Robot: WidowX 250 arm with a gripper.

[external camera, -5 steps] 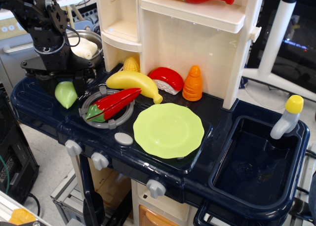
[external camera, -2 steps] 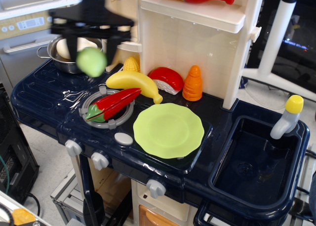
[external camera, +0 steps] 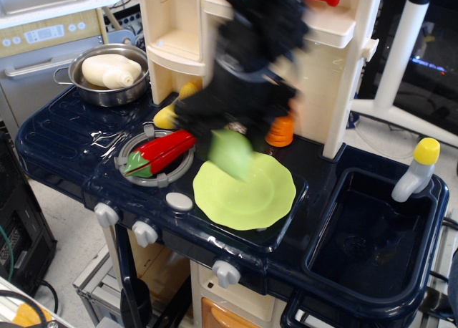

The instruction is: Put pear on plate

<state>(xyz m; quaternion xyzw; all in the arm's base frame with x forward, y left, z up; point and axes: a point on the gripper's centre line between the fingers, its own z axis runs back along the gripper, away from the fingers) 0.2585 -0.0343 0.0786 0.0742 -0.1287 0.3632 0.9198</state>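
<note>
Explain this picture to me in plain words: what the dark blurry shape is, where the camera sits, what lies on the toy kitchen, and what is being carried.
One camera looks down from the front at a toy kitchen counter. The dark blurred shape is a robot arm in motion; its end effector carries a pale green pear low over the back-left part of a lime-green plate. The blur hides the fingers, so the grip cannot be seen clearly. Left of the plate, a red-and-green chili pepper lies on a grey burner ring. A metal pot stands at the back left, and an empty sink lies at the right.
</note>
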